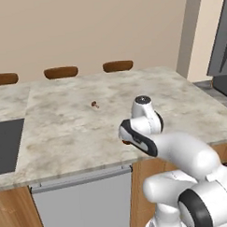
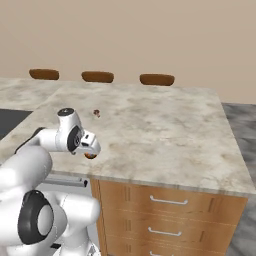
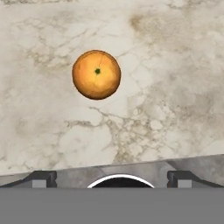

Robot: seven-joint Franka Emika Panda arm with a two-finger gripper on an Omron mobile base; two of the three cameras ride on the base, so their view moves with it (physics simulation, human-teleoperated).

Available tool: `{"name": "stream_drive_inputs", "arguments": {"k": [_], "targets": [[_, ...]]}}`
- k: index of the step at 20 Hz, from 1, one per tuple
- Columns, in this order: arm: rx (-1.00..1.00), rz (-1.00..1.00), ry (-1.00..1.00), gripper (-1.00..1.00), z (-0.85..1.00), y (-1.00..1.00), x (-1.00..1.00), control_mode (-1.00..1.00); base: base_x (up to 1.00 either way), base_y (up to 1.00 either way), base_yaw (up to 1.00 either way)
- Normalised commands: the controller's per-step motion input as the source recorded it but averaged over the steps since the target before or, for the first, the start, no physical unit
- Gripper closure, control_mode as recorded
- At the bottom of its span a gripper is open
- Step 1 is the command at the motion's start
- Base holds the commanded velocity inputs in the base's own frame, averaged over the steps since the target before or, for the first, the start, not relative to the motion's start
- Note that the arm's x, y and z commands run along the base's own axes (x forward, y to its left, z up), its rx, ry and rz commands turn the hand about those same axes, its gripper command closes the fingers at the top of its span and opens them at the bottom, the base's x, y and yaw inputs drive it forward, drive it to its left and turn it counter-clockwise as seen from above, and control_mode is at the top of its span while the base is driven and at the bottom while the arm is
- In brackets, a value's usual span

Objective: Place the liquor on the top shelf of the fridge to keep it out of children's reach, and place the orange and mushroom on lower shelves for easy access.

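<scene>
The orange (image 3: pixel 96 74) lies on the marble counter (image 3: pixel 166 109), its dark spot facing up. My gripper (image 3: pixel 113 177) hangs above the counter, off to one side of the orange, open, with its fingertips (image 3: pixel 43 178) wide apart and nothing between them. From the right base view the orange (image 2: pixel 90 155) peeks out just under the gripper (image 2: pixel 92 148), near the counter's front edge. The mushroom (image 1: pixel 94 104) is a tiny reddish-brown lump farther back on the counter, also visible as the mushroom (image 2: pixel 97 113) behind the hand. The liquor is out of view. A dark grey fridge panel (image 1: pixel 221 50) stands at the far right.
Three brown stool tops (image 1: pixel 61 72) line the counter's far side. A dark cooktop (image 1: pixel 7 143) is set into the counter at the left. Below the front edge are a grey appliance front (image 1: pixel 82 203) and wooden drawers (image 2: pixel 170 210).
</scene>
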Motion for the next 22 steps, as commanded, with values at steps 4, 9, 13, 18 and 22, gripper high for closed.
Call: {"name": "stream_drive_inputs", "arguments": {"k": [4, 9, 13, 18, 22], "targets": [[0.00, 0.00, 0.00, -1.00, -0.23, 0.00, 0.25, -1.00, 0.00, 0.00, 0.00], [0.00, 0.00, 0.00, -1.00, -0.22, 0.00, 0.23, -1.00, 0.00, 0.00, 0.00], [0.00, 0.00, 0.00, -1.00, -0.21, 0.01, 0.24, -1.00, 0.00, 0.00, 0.00], [0.00, 0.00, 0.00, -1.00, -0.19, 0.00, 0.24, -1.00, 0.00, 0.00, 0.00], [0.00, 0.00, 0.00, -1.00, -0.19, 0.06, 0.24, -1.00, 0.00, 0.00, 0.00]]}}
